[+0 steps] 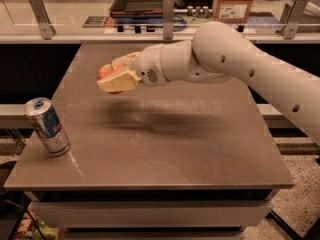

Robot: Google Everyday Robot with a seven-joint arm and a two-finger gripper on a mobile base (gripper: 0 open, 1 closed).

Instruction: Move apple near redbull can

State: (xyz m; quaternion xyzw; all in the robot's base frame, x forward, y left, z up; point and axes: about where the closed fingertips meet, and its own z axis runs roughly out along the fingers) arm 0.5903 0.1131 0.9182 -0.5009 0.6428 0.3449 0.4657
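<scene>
My gripper (112, 79) is shut on the red-orange apple (106, 71) and holds it in the air above the left middle of the grey-brown table (200, 149). The tan fingers (120, 82) cover most of the apple, so only parts of it show. The redbull can (47, 126), silver and blue with a pull-tab top, stands upright near the table's front left corner. It is well below and to the left of the apple, apart from it. The white arm reaches in from the right.
Behind the table runs a counter with metal rail posts (169, 10). A dark tray (144, 0) and a cardboard box (235, 1) are on it. The table's front edge (150, 188) is close to the can.
</scene>
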